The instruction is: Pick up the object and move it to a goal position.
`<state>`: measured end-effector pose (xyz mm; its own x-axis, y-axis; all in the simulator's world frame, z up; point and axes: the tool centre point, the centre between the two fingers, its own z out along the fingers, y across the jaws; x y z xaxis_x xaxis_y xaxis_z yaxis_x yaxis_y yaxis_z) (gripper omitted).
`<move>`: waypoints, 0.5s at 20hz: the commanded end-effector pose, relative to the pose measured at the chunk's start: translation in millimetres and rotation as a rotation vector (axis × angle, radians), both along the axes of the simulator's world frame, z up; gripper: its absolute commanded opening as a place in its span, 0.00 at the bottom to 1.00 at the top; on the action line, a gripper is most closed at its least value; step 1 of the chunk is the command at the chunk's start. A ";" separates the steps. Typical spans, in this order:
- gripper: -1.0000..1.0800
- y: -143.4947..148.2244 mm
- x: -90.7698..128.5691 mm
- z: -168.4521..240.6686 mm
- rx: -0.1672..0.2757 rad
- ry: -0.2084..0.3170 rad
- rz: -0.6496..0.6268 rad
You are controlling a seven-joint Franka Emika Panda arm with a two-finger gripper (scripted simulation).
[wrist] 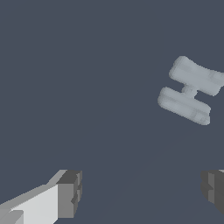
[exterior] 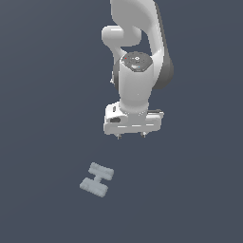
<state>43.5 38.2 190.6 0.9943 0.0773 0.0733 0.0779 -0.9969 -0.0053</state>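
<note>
The object (exterior: 97,179) is a small pale grey H-shaped piece lying flat on the dark floor, toward the exterior view's lower left. It also shows in the wrist view (wrist: 190,90). My gripper (exterior: 131,135) hangs above the floor, up and to the exterior view's right of the object, clearly apart from it. Its jaws stand wide open and hold nothing. In the wrist view the gripper (wrist: 142,192) shows as two dark fingertips (wrist: 70,192) set far apart, with the object lying beyond them and off to one side.
The white arm (exterior: 137,61) rises behind the gripper toward the top of the exterior view. The dark grey floor (exterior: 42,95) spreads flat all around.
</note>
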 end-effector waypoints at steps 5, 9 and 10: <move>0.96 -18.9 25.5 -12.7 0.005 0.011 -0.064; 0.96 -35.4 44.8 -24.5 0.008 0.020 -0.117; 0.96 -39.7 49.5 -27.7 0.009 0.022 -0.130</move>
<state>85.9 5.2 167.8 0.9980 -0.0327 0.0549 -0.0320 -0.9994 -0.0137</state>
